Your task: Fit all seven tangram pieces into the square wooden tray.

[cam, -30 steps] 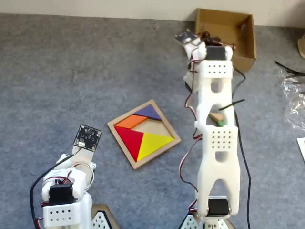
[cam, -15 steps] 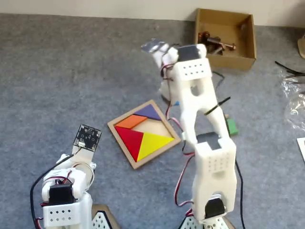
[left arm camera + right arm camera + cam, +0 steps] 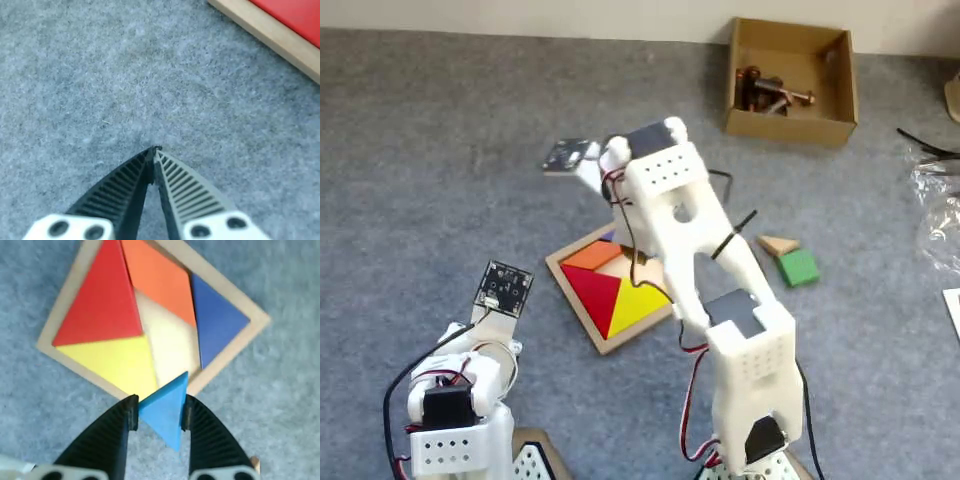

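- Right gripper: your right jaws are clenched on the blue triangle, one finger on each side of it.
- Blue triangle: it hangs over the near edge of the tray. One tip overlaps the rim next to the yellow triangle. You cannot tell whether it touches the wood.
- Tray: it sits turned like a diamond on the carpet, between your two arms.
- Pieces in the tray: four are seated.
  - The red triangle and the yellow triangle share an edge.
  - The orange piece lies beside the red triangle.
  - The navy triangle fills one corner.
  - Bare tray floor shows among the yellow, orange and navy pieces.
- Right arm: in the high view it stretches over the tray and covers the tray's right part.
- Loose pieces: the tan triangle and the green square lie on the carpet just beside each other. They are to the right of the right arm and apart from the tray.
- Left gripper: your left jaws are pressed together with nothing between them. The tips point at bare carpet, near a tray edge that borders the red triangle.
- Left arm: it is folded back at its base, well apart from the tray.
- Box: this cardboard box stands at the far side of the carpet with small objects inside.
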`<act>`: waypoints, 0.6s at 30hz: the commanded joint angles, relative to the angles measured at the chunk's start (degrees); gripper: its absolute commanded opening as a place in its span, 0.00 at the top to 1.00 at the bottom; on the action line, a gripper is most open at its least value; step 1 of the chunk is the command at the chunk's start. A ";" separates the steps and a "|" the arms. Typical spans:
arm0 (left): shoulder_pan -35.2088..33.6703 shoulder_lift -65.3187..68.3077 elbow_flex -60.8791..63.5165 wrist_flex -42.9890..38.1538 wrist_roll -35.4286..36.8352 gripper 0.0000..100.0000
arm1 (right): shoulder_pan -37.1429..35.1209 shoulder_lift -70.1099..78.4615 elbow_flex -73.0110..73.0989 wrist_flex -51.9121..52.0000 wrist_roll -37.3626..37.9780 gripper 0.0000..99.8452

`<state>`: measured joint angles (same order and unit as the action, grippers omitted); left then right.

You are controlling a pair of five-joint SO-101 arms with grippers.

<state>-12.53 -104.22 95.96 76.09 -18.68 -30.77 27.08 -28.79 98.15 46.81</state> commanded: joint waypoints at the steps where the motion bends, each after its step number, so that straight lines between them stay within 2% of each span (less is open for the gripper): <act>1: -0.22 -0.48 1.19 0.44 0.62 0.99 | -3.65 -4.18 2.15 -2.59 0.70 0.96; 7: -0.22 -0.48 1.19 0.44 0.62 0.99 | -6.73 -4.18 7.52 -6.81 7.91 0.96; 18: -0.22 -0.48 1.19 0.44 0.62 0.99 | -7.08 -3.91 8.13 -8.31 20.22 0.96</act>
<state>-12.53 -104.22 95.96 76.09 -18.68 -36.92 27.08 -20.26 90.59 64.04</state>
